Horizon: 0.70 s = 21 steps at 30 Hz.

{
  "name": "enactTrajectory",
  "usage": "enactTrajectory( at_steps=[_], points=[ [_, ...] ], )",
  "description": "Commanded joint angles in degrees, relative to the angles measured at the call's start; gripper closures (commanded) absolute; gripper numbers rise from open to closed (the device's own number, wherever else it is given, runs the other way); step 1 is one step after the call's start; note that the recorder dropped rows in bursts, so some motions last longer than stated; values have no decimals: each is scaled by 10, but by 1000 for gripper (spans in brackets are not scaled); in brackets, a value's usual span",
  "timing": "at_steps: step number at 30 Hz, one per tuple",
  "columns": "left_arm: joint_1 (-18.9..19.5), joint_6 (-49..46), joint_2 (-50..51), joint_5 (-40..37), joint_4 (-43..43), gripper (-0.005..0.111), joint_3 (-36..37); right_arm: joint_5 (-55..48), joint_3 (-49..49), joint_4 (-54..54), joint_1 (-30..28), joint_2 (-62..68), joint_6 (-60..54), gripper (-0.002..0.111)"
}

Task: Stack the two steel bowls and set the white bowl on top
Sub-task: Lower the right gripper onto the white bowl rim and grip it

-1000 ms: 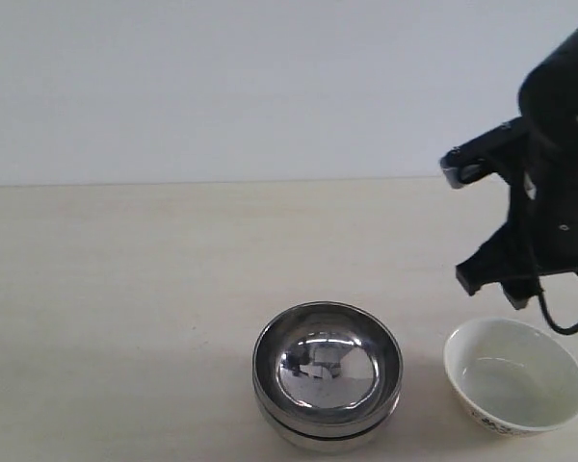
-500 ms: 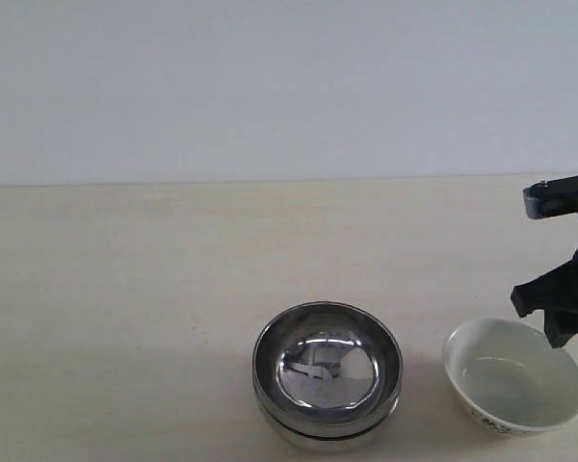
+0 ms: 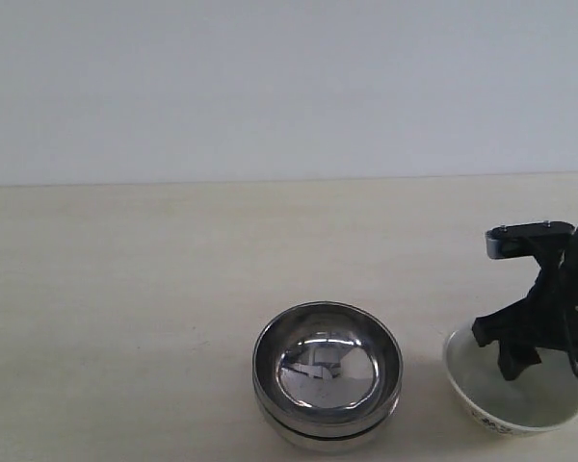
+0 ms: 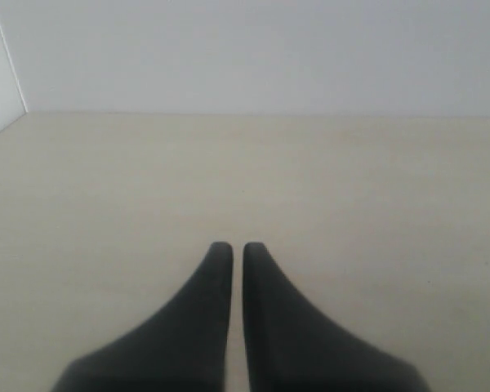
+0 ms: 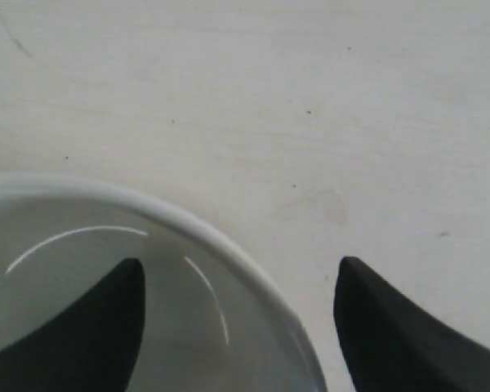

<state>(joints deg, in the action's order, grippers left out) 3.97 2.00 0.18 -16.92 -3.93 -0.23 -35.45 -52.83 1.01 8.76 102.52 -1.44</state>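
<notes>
1. The white bowl (image 3: 525,402) stands upright near the front right corner of the table (image 3: 125,289), mouth up and not yet lifted.
2. The right gripper (image 3: 506,354) is lowered over the far side of its rim. The jaws are spread wide and grasp nothing. In the right wrist view, one finger (image 5: 106,314) is inside the white bowl (image 5: 188,216) and the other (image 5: 384,322) is outside, with the wall passing between them.
3. The steel bowls (image 3: 328,371) are already nested at the front edge near its middle, just beside the white bowl on its left. The transfer therefore runs left along the front edge.
4. The left gripper (image 4: 231,249) is clenched, empty, and over bare table. The right arm is the nearer one.
5. Judgement: closing on the wall comes next; a thin glossy rim may slip.
</notes>
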Motion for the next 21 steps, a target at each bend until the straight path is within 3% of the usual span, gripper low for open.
enactTrajectory(
  at_steps=[1, 5, 14, 21],
  points=[
    [1, -1, -2, 0, 2, 102, 2, 16, 2, -3, -3, 8, -11, 65],
    [1, -1, -2, 0, 2, 102, 2, 14, 2, -2, -3, 8, -32, 109],
    [1, -1, -2, 0, 2, 102, 2, 25, 2, 99, -3, -21, -123, 108],
    [1, -1, -2, 0, 2, 102, 2, 35, 2, 109, -3, -110, -125, 108]
  ],
)
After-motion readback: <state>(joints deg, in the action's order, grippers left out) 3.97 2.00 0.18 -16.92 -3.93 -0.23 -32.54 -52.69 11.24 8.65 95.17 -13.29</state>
